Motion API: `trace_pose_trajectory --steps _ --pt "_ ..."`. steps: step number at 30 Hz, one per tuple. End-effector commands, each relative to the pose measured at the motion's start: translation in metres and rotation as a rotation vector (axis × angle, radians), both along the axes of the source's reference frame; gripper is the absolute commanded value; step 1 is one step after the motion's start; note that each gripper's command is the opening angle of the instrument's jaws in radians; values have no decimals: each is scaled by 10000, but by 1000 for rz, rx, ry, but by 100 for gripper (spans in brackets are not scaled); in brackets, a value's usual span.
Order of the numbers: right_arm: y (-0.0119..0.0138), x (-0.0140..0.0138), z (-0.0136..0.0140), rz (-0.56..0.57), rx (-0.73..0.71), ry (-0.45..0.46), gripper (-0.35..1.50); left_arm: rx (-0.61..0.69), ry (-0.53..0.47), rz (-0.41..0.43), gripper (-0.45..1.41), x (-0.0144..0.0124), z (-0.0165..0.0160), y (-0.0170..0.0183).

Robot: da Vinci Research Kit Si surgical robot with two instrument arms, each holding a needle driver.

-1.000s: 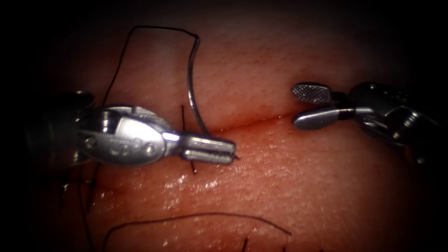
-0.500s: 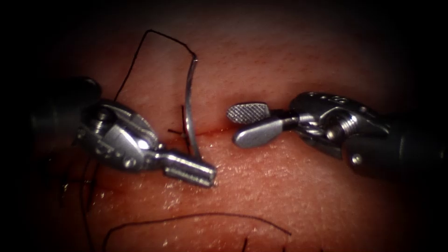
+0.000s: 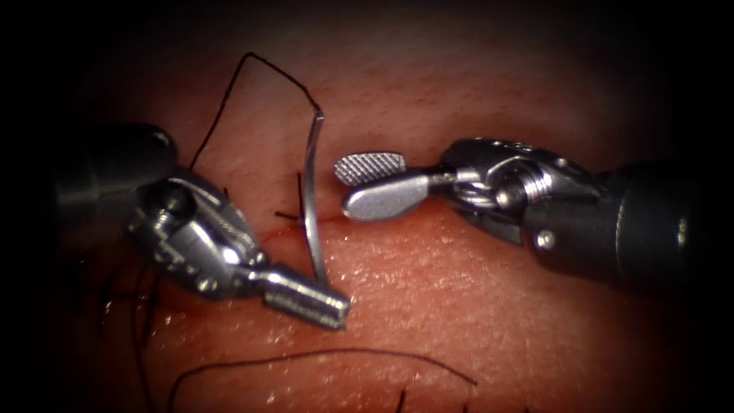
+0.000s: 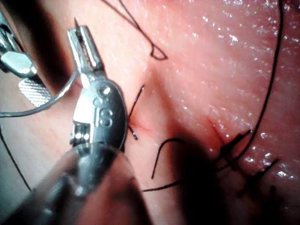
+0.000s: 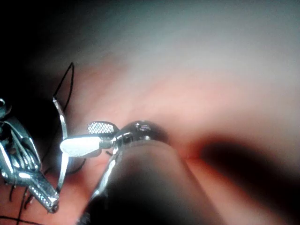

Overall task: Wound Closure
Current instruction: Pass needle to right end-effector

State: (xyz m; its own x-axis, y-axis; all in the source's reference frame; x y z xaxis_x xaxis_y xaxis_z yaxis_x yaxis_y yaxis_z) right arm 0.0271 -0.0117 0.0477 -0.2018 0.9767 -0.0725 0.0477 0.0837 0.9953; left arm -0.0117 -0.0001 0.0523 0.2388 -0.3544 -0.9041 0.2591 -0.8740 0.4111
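1. The needle is a thin steel curve standing upright over the cut, clear of the tissue, with dark thread running from its upper end in a loop toward the left.
2. The left tool pinches the needle near its lower, pointed end, jaws pressed together on it, just below the cut.
3. The right tool has its jaws spread and holds nothing, its tips just right of the needle's shaft.
4. Since a second ago the right tool has moved left along the cut toward the needle, and the left tool has swung downward.
5. The left wrist view shows earlier stitches in the tissue and the needle tip poking past the jaws.
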Motion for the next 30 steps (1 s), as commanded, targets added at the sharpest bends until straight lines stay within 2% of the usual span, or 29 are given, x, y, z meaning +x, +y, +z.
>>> trace_pose_trajectory --steps 1,21,30 --pt "5 11 3 1 -3 2 108 -3 -3 1 -45 -5 5 5" --pt "2 40 -1 2 12 20 103 -4 -10 7 -45 -3 4 4" --pt "-2 48 1 -16 13 47 93 -4 -12 8 -45 -4 0 2"
